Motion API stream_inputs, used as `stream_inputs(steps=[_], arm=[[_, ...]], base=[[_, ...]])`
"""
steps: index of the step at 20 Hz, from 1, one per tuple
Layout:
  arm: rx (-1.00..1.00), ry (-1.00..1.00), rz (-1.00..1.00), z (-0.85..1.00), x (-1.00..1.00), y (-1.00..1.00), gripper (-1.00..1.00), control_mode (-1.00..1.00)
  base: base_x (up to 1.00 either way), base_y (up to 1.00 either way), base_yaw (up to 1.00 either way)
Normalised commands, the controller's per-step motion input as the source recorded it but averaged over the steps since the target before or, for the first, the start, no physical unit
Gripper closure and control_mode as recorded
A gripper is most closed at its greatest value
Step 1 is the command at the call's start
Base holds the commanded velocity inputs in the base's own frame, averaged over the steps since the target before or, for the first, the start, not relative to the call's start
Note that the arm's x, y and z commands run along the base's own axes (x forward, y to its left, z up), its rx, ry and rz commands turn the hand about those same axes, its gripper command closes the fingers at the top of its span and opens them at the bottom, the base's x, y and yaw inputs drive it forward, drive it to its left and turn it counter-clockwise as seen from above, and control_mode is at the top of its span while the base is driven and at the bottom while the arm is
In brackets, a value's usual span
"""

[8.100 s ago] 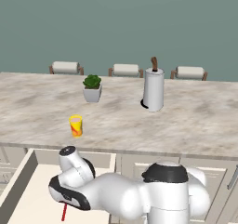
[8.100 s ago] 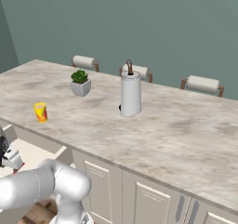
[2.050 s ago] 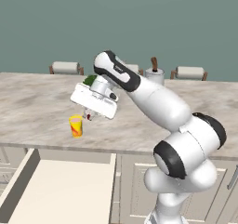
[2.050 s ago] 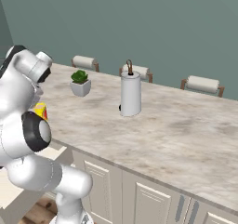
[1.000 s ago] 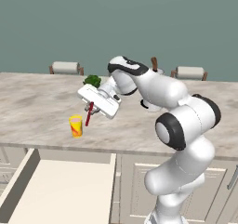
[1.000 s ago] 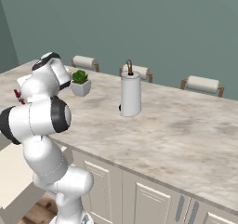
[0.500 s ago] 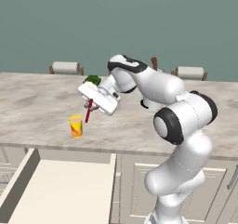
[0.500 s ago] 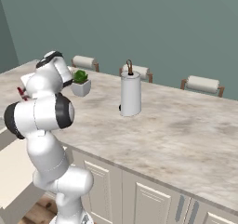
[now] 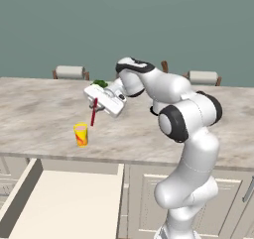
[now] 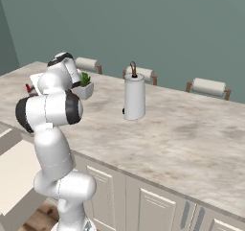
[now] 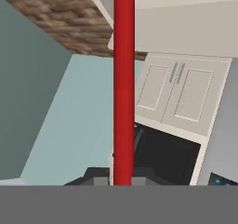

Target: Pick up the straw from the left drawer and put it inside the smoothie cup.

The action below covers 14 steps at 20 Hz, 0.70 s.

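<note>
Left base view showed the white arm reaching up and to the left over the marble counter (image 9: 44, 109), its gripper (image 9: 95, 104) hanging above the counter with the jaws closed tight on the straw (image 9: 93, 112). The straw was clamped near its upper end and hung almost upright, leaning slightly, with its lower tip in the air just above and a little to the right of the smoothie cup (image 9: 81, 134). The cup stood upright on the counter near the front edge, apart from the straw. Below the counter edge the left drawer (image 9: 30, 183) stood pulled out, its pale bottom bare. Behind the arm a green plant (image 9: 100, 84) peeked out beside the wrist. In the right base view the arm rose at the left, with a bit of the red straw (image 10: 28, 88) showing past its shoulder, the potted plant (image 10: 85, 87) just beside it, and a white paper towel holder (image 10: 134, 98) standing farther right on the counter (image 10: 191, 134). In the hand view the straw (image 11: 123, 83) ran as a thick red bar straight up from between the jaws.
</note>
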Motion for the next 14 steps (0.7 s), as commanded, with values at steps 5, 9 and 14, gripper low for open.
stream_inputs(steps=[5, 9, 14], arm=[[0.05, 0.10, -0.07, -0.02, 0.15, 0.01, 1.00, -1.00], [0.00, 0.02, -0.05, -0.10, 0.15, 0.14, 1.00, -1.00], [0.00, 0.00, -0.04, -0.19, 0.18, 0.14, 1.00, -1.00]], base=[[0.00, 0.00, 0.00], [0.00, 0.00, 0.00], [0.00, 0.00, 0.00]])
